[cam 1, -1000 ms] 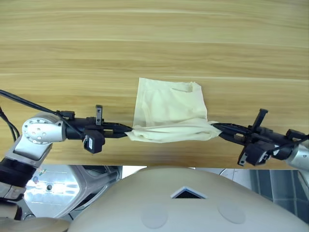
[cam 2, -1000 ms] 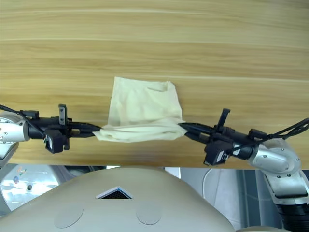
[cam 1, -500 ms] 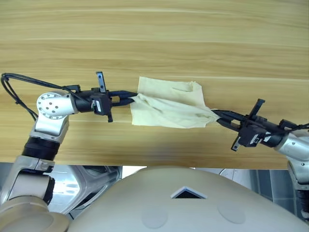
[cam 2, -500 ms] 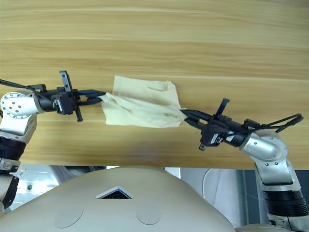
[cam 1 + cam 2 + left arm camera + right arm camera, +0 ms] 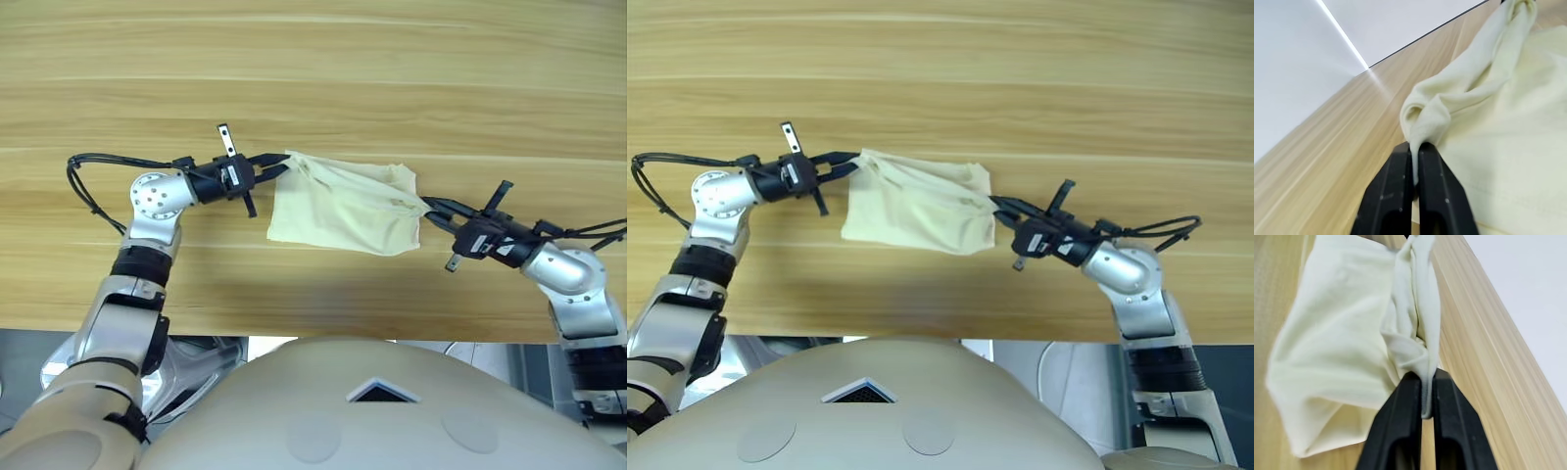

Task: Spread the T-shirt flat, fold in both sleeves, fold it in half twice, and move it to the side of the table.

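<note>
Left of centre in the head view, the left pincer [image 5: 277,168] is clenched on a bunched corner of the T-shirt [image 5: 348,208]. The pale, already folded bundle hangs mid-frame over the tabletop [image 5: 313,78], its long axis running left to right between the two arms. Right of centre, the right pincer [image 5: 429,207] is clamped on the opposite upper corner, so the held edge spans the gap between them and the rest of the cloth falls toward the bottom of the frame. Each arm being right at its own corner, the coming move likely depends on both setting that shared edge down evenly.
</note>
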`<state>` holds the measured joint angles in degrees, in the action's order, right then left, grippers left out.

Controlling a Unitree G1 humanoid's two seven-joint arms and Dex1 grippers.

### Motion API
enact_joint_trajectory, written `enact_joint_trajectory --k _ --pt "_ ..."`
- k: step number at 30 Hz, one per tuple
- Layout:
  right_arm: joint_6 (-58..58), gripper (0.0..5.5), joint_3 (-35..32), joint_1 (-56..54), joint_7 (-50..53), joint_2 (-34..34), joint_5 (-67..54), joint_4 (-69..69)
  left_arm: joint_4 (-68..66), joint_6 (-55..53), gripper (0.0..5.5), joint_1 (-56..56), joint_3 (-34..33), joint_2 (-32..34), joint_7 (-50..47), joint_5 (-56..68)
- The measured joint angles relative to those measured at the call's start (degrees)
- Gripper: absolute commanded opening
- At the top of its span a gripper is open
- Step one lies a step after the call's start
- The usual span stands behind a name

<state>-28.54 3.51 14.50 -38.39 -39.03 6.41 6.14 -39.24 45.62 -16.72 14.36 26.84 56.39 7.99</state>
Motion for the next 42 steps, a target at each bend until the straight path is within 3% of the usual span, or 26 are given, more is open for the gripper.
enact_joint_trajectory --k 14,19,28,31,32,42 --pt "1.1 0.11 3.8 -6.7 6.9 4.4 6.2 -11.3 -21.3 6.2 0.00 -7.9 -1.7 -6.7 -10.7 -10.0" --pt "1.1 0.11 5.1 -9.5 8.4 5.6 7.0 -16.6 -24.1 9.0 0.00 -10.3 1.2 -7.1 -17.0 -16.4" --pt "0.2 0.11 6.7 -13.0 9.6 7.8 6.1 -23.4 -26.4 7.9 0.00 -12.5 3.1 -7.4 -15.2 -17.3" --pt "-0.2 0.11 6.7 -13.3 9.7 8.5 5.4 -24.6 -27.4 6.4 0.68 -13.0 3.0 -7.9 -14.3 -17.1" --pt "-0.2 0.48 6.7 -13.3 9.7 8.6 4.9 -24.8 -27.9 5.8 0.83 -13.1 3.0 -8.1 -14.2 -17.1" --pt "2.3 2.10 5.0 -13.6 7.5 9.7 -3.4 -26.7 -30.1 -3.7 2.19 -14.6 -0.3 -10.4 -11.1 -12.1"
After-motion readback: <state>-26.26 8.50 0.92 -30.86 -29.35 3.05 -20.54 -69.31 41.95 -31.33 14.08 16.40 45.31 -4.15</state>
